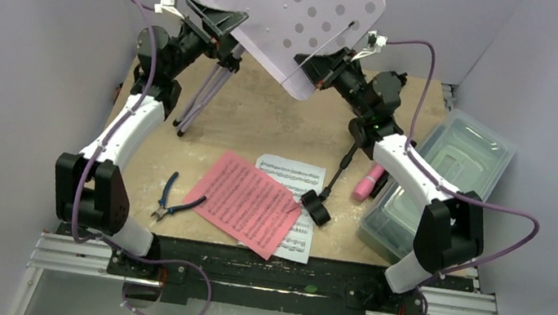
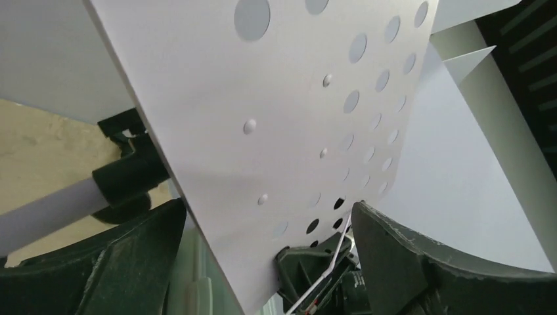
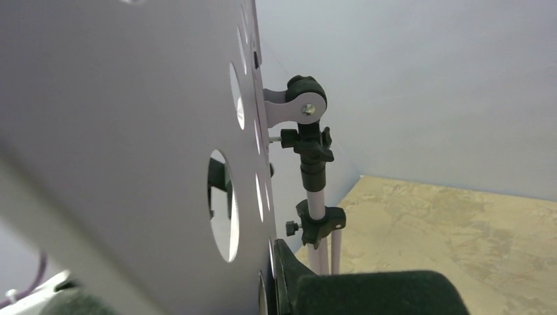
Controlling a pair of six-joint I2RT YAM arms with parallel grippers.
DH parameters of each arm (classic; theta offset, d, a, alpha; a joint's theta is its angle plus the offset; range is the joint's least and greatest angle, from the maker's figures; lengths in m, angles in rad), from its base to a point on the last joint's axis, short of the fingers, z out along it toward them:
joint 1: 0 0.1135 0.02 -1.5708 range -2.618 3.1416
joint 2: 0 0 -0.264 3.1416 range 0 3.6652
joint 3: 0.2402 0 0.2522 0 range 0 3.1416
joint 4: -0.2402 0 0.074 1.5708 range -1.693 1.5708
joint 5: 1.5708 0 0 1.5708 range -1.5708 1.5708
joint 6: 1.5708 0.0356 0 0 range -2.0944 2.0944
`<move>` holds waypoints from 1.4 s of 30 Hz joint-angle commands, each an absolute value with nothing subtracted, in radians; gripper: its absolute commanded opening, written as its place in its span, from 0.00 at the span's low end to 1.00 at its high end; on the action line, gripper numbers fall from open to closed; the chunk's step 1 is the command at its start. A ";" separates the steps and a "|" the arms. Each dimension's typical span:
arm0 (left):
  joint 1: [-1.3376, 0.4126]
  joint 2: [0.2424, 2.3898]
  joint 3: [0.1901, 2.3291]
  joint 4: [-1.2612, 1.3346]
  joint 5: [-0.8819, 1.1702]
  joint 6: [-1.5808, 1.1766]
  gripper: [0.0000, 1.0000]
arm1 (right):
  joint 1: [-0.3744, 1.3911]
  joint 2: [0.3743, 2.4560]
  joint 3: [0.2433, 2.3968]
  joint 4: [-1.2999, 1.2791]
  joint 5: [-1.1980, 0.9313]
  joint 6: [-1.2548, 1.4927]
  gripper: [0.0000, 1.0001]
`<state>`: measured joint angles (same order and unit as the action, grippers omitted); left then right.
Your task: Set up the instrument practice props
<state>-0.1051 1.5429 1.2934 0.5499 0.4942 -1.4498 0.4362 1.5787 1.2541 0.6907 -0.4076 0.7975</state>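
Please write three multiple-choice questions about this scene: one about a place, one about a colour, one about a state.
1. Where do the blue-handled pliers lie? A in the tub; B left of the pink page; C at the table's far edge.
2. Which colour has the upper sheet-music page? A white; B yellow; C pink.
3. How stands the lavender music desk? A flat on the table; B raised, tilted; C folded.
Key: B, they lie left of it; C, it overlaps the white page; B, the right gripper holds it up.
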 commanded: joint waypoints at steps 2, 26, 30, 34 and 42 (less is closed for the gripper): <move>-0.073 1.381 1.270 0.311 0.524 -1.193 0.98 | 0.381 1.615 1.453 0.928 -0.409 0.695 0.00; -0.051 1.152 1.014 0.223 0.509 -0.743 0.99 | 0.298 1.710 2.059 0.481 -0.854 0.507 0.00; -0.052 1.139 1.042 0.309 0.543 -0.802 0.99 | 0.264 1.722 2.104 0.454 -0.927 0.552 0.00; -0.051 1.158 1.069 0.412 0.554 -0.979 0.99 | 0.255 1.689 2.069 0.434 -0.924 0.540 0.00; -0.057 1.218 0.927 0.896 0.414 -1.529 1.00 | 0.256 1.661 1.951 0.558 -0.925 0.634 0.00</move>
